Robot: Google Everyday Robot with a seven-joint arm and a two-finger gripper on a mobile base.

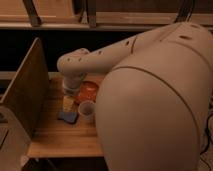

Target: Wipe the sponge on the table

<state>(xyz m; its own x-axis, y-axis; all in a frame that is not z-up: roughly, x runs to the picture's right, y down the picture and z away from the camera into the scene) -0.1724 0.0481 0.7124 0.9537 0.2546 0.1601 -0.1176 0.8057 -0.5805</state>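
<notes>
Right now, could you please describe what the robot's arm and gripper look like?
The arm is a smooth, rounded off-white shell with thick tubular links and a few small dark oval marks; no cables show. The gripper, below the wrist and close to the sponge, looks pale yellowish.

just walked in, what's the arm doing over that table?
The robot's one arm reaches in over the table, and its gripper points down, open, just behind and above the blue-grey sponge. The sponge lies flat on the wood near the upright side board, not gripped. A translucent cup stands beside it, with an orange bowl behind the cup. Wiping has not started.
</notes>
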